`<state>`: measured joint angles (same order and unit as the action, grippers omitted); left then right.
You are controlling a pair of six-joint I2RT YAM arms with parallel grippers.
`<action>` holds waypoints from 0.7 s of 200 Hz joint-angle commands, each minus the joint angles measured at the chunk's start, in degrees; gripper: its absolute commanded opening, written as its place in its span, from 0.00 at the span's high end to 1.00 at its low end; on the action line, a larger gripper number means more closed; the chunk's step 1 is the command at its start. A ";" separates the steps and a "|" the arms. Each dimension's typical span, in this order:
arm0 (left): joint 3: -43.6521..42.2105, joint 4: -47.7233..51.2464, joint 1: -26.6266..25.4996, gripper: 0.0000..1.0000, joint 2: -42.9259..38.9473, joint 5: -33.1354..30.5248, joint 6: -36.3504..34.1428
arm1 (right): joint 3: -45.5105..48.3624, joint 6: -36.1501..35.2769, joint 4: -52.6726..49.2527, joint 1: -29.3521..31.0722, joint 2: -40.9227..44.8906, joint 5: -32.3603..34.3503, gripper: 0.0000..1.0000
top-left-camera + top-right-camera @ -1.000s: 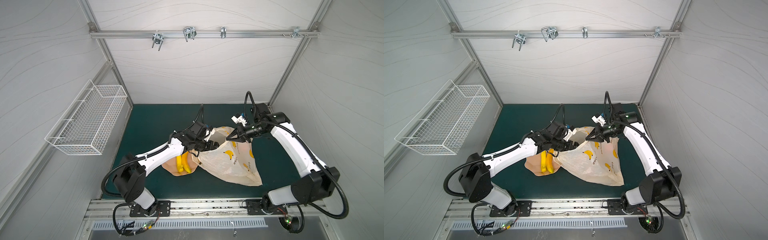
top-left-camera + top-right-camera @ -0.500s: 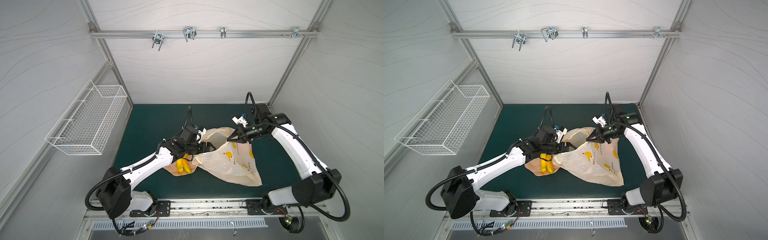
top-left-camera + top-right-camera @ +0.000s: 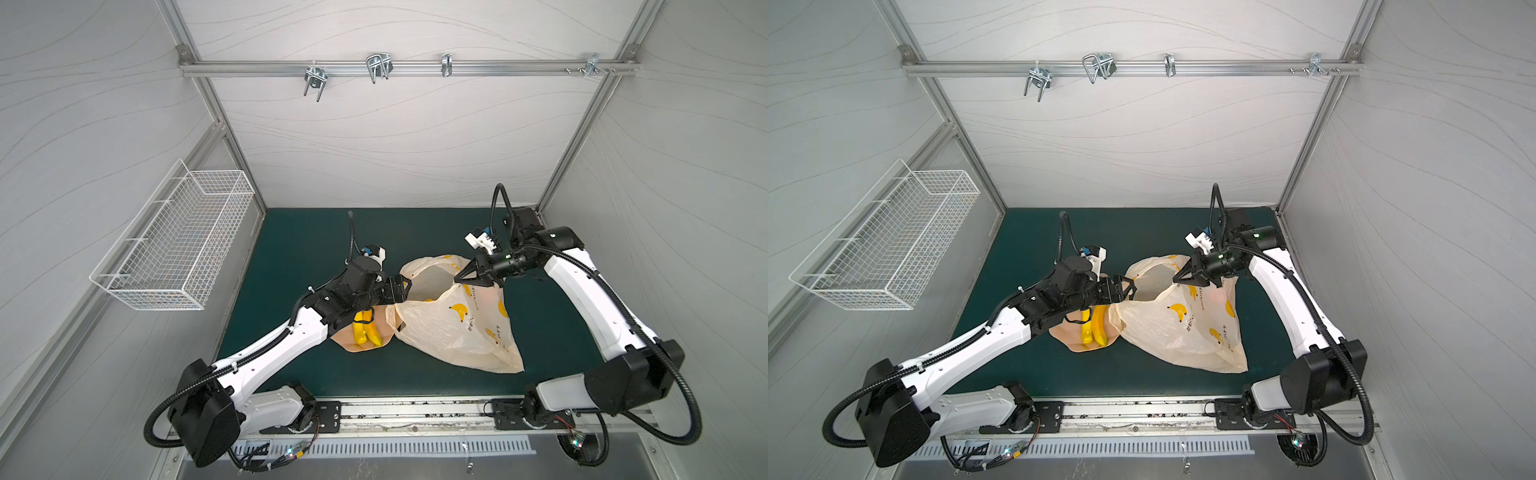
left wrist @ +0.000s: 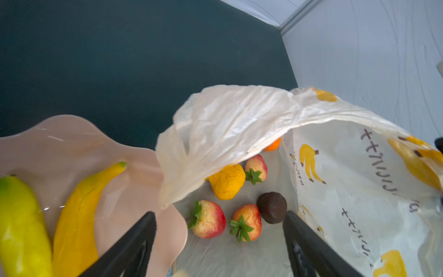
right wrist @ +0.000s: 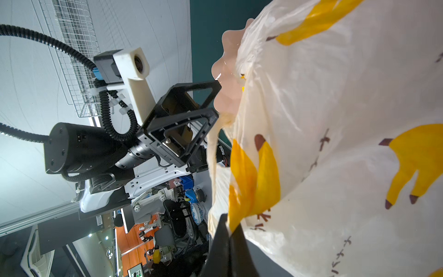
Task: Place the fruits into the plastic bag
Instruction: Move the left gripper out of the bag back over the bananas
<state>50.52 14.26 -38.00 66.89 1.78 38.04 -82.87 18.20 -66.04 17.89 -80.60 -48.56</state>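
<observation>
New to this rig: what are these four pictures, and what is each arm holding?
Two robot arms with two-finger grippers work on a green mat. Two pictures look down from overhead; two come from cameras on the wrists. The right gripper is shut on the rim of the plastic bag, holding its mouth up. The left gripper is open and empty at that mouth. Inside lie three strawberries, a dark brown fruit and orange ones. Two bananas lie on the pink plate.

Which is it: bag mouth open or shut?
Open. The right gripper pinches the bag by its rim and holds it up; the left wrist view looks through the mouth at strawberries and a brown fruit inside.
</observation>
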 commanded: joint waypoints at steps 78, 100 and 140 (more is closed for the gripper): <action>14.32 28.66 6.96 0.17 0.01 -3.08 1.52 | 0.14 -0.08 -1.55 -0.36 2.02 0.37 1.00; 16.88 37.14 7.02 0.17 2.88 0.70 -1.57 | 0.15 -0.30 -1.55 -0.31 1.80 0.47 1.00; 10.28 39.17 10.27 0.18 3.61 5.50 -0.88 | 0.13 0.09 -0.93 -0.31 1.59 0.29 1.00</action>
<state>64.51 48.64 -30.35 70.57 3.33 37.43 -82.72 18.55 -66.04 17.87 -79.85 -48.25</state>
